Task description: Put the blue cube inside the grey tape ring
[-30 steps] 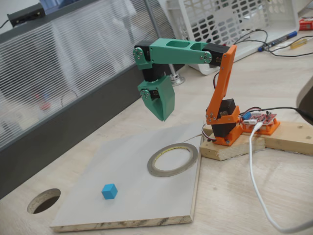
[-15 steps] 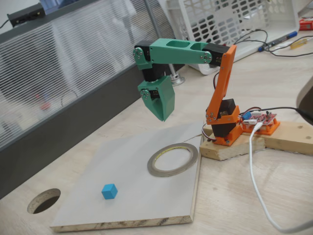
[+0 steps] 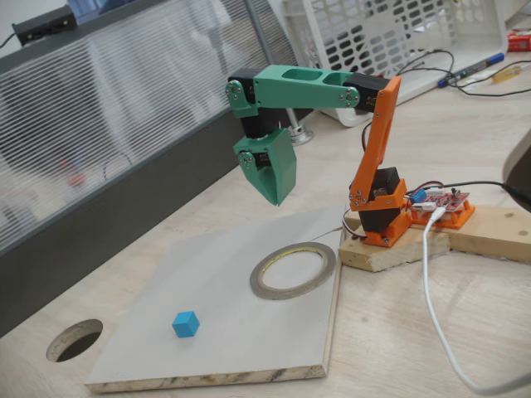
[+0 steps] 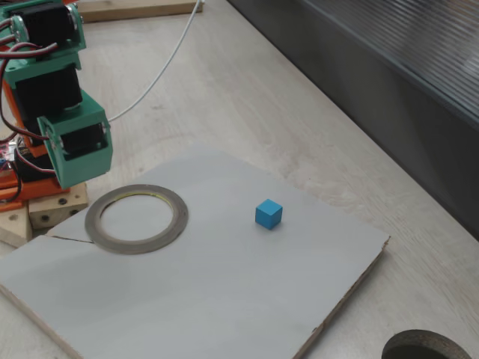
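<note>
**A:** Nothing has moved since the earlier frames as far as anyone can see. The gripper [image 3: 275, 196] hangs in the same spot in the air, and the cube and ring sit where they were.

**B:** Count check: one blue cube [image 3: 186, 323], one grey tape ring [image 3: 293, 269], one light board [image 3: 224, 348] under both, and one round hole [image 3: 75, 340] in the table off the board's corner.

**A:** Yep. In both fixed views the cube [image 4: 269, 214] sits flat on the board, well apart from the ring [image 4: 135, 218] and outside its opening. The ring lies flat near the arm's orange base [image 3: 382, 217].

**B:** And the fingers?

**A:** The green fingers [image 3: 278, 170] look pressed together into one wedge pointing down, with no gap showing. They hold nothing and touch nothing, hanging above the board's far edge, beyond the ring. The other fixed view shows the gripper [image 4: 81, 168] just over the ring's near-base side.
</note>
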Available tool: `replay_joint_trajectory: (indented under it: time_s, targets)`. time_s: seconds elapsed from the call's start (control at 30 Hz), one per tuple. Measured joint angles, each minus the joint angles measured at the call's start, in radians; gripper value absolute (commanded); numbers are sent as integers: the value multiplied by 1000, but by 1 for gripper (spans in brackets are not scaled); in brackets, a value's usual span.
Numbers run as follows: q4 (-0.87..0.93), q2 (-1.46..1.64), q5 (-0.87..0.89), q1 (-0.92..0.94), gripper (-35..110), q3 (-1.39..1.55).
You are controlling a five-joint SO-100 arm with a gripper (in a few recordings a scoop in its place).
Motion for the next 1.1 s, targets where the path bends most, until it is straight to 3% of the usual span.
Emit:
replay_joint_trajectory:
  time_s: [0.4,0.83,1.1]
  targets:
    - [0,0,0,-11,3,0]
    - [0,0,8,-565,3,0]
    - [0,0,0,-626,3,0]
